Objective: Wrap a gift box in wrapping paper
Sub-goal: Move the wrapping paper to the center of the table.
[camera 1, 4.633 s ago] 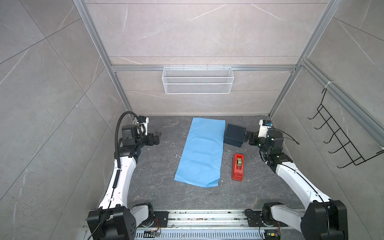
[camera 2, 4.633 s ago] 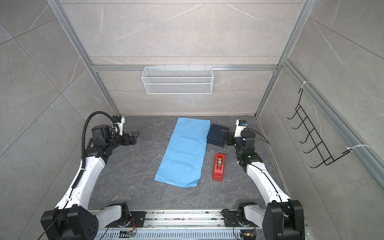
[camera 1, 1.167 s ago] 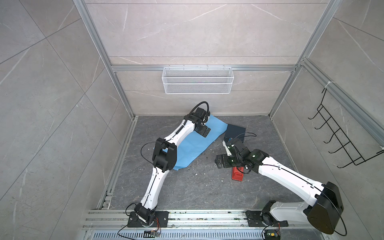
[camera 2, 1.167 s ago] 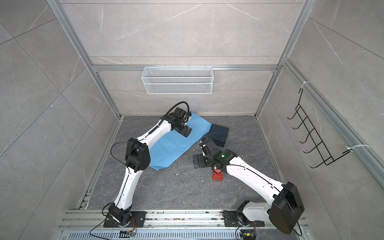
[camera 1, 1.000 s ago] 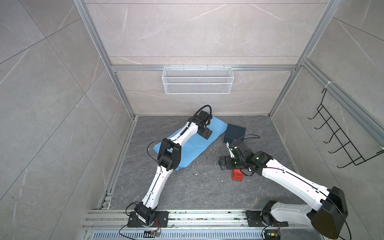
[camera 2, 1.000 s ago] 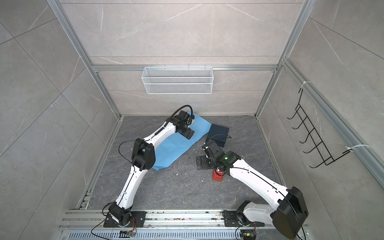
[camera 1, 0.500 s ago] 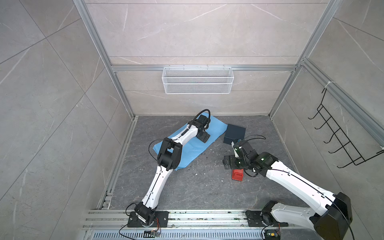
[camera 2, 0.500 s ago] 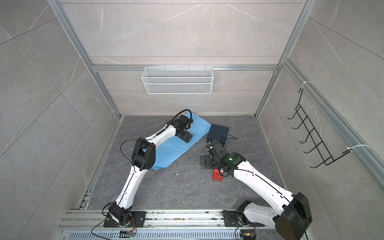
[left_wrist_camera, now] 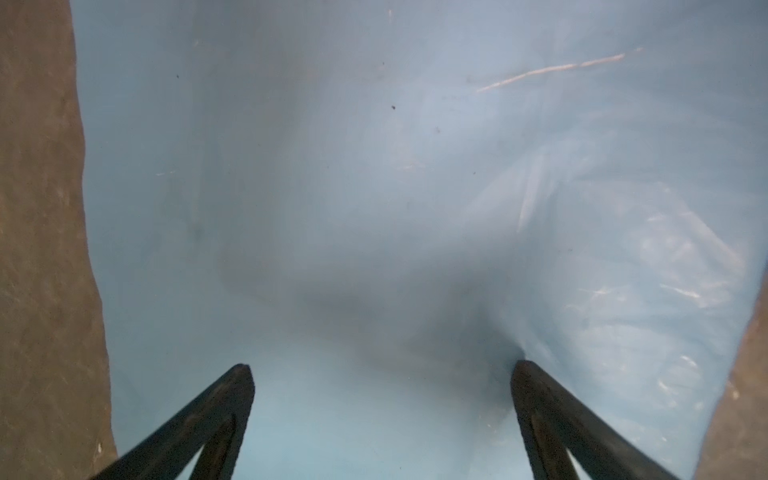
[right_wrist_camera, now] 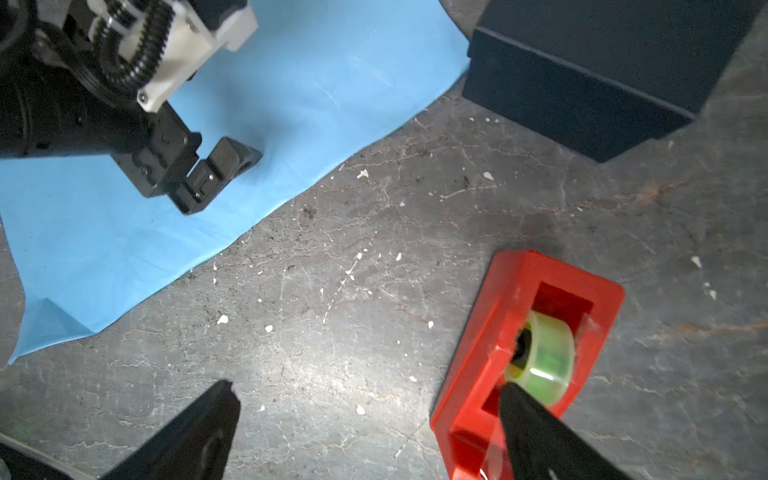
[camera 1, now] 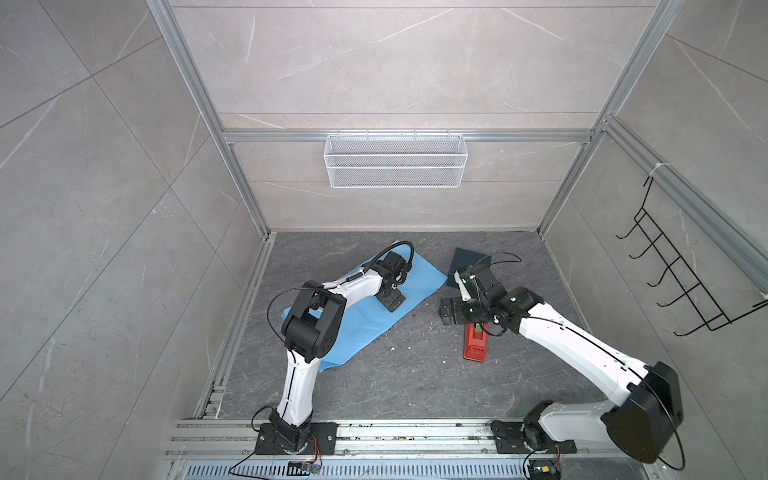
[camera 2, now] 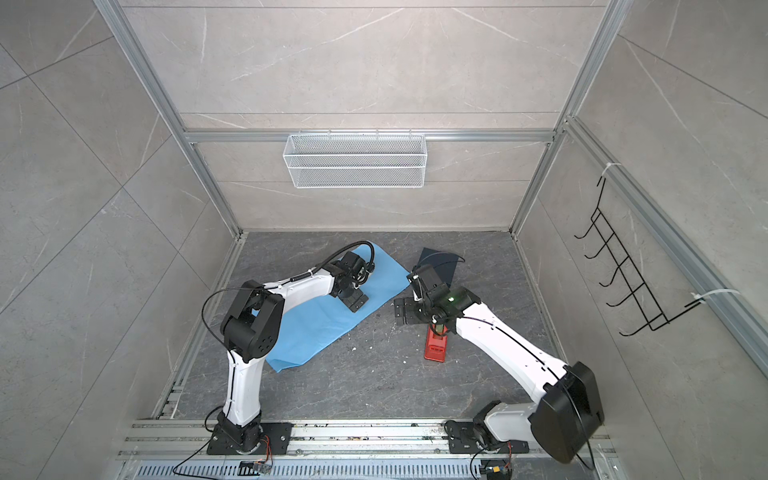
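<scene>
The wrapping paper (camera 1: 357,324) (camera 2: 316,328) (right_wrist_camera: 316,83) is a light blue sheet lying askew on the dark floor, left of centre. My left gripper (camera 1: 390,300) (camera 2: 355,304) (left_wrist_camera: 380,370) (right_wrist_camera: 216,166) is open, its fingertips down on the sheet's far half; the paper (left_wrist_camera: 374,187) fills the left wrist view. The gift box (camera 1: 467,259) (camera 2: 442,266) (right_wrist_camera: 582,83), dark navy, sits just past the sheet's right corner. My right gripper (camera 1: 451,311) (camera 2: 405,311) (right_wrist_camera: 368,386) hangs open and empty over bare floor, between the sheet and the tape dispenser.
A red tape dispenser (camera 1: 476,345) (camera 2: 435,345) (right_wrist_camera: 528,353) with a green roll lies under my right wrist. White scraps dot the floor. A wire basket (camera 1: 395,166) hangs on the back wall, a black hook rack (camera 1: 681,286) on the right wall.
Both arms have swung in from the side walls and the sheet has turned askew. Over the last second my left gripper drew nearer along the paper, and the sheet slid with it. The right gripper moved less.
</scene>
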Tool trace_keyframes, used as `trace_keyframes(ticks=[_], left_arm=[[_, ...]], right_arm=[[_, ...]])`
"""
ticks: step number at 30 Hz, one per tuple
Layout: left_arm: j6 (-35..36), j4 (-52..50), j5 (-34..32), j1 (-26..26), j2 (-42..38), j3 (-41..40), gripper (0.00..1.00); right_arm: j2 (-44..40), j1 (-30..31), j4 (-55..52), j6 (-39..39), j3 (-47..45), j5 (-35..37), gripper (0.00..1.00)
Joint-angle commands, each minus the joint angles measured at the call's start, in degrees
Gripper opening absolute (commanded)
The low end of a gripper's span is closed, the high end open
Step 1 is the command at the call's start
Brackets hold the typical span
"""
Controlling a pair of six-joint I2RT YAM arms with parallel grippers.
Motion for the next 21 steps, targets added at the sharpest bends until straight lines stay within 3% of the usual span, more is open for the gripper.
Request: trace_keyframes(ticks=[1, 5, 10, 17, 21], left_arm=[[2.03, -2.94, -0.38, 0.01, -5.75, -0.26, 1.00], [-0.84, -9.57, -0.65, 0.05, -12.14, 0.42, 1.00], [-0.30, -4.39, 2.68, 2.29, -24.55, -11.87, 1.00], [-5.11, -2.97, 9.25, 11.47, -27.80, -15.33, 1.00], [-4.21, -4.08, 10.99, 14.40, -29.76, -16.07, 1.00]], right_arm=[[5.16, -0.20, 2.09, -2.75, 5.44, -3.34, 0.99], [14.20, -1.47, 2.26, -3.88, 13.92, -4.65, 0.96], [24.96, -2.66, 3.68, -4.49, 23.33, -8.03, 0.94], [40.49, -6.35, 3.19, -4.29, 37.71, -13.96, 0.90], [48.69, -6.64, -2.24, -4.80, 48.78, -15.50, 0.89]])
